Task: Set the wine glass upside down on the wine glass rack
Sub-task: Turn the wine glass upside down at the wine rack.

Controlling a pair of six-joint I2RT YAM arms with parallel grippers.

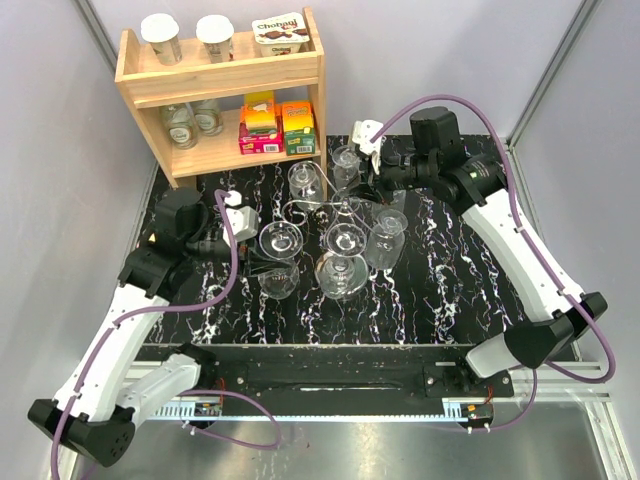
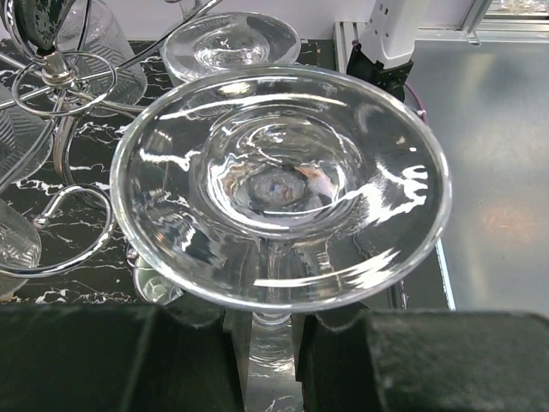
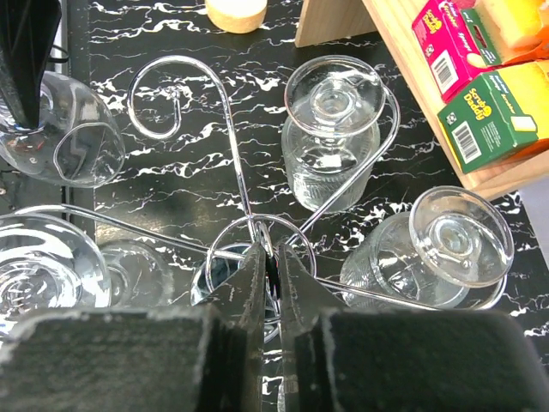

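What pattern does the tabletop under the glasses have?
The tabletop is black with white marble-like veins, clearest in the right wrist view.

Beneath your right gripper (image 3: 268, 254) the rack (image 3: 180, 58) is silver, the table (image 3: 171, 176) black with white veins; ahead to its right, a green box (image 3: 493, 116) and a pink box (image 3: 446, 47).

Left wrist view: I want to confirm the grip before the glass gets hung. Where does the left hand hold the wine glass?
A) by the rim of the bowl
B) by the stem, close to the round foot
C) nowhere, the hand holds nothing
B: the stem of the wine glass sits between the dark fingers of the left hand, with the round foot facing the camera.
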